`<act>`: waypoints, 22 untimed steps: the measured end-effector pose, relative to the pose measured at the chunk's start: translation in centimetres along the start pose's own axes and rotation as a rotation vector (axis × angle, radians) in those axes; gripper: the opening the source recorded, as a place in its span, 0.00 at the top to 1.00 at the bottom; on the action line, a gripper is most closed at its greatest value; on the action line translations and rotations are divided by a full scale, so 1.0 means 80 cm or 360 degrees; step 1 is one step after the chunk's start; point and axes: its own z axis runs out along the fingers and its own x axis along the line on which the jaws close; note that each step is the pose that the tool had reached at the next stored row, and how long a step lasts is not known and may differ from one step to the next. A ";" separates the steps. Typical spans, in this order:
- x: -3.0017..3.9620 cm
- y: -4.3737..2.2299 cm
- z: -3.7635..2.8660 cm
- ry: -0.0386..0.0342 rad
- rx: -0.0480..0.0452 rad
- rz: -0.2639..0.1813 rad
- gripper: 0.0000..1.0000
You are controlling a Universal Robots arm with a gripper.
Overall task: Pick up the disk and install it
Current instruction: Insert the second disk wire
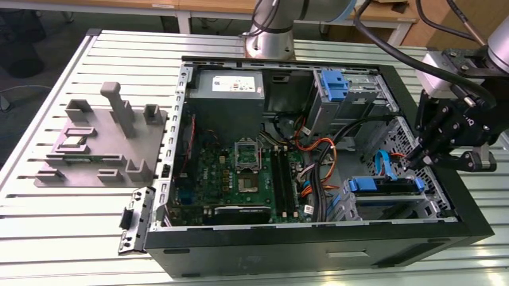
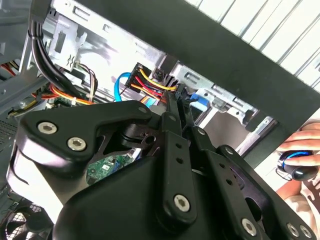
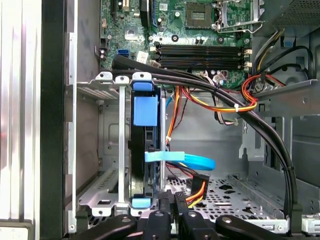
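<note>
Exterior view: gripper [image 1: 419,156], jaws pressed together on nothing, hangs at the cage-side edge of the disk [image 1: 384,186], which sits edge-on in the drive cage [image 1: 413,205], apparently already seated.

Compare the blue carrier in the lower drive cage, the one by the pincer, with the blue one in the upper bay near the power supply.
The disk sits in the lower cage beside the pincer, and it lies crosswise in the exterior view. The bare blue bracket sits in the upper bay, far from the pincer, and runs lengthwise. Cables reach the disk; none show at the bracket. Both are blue plastic.
</note>
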 end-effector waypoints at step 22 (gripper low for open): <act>0.0189 0.0143 0.0010 0.0024 0.0015 0.0000 0.84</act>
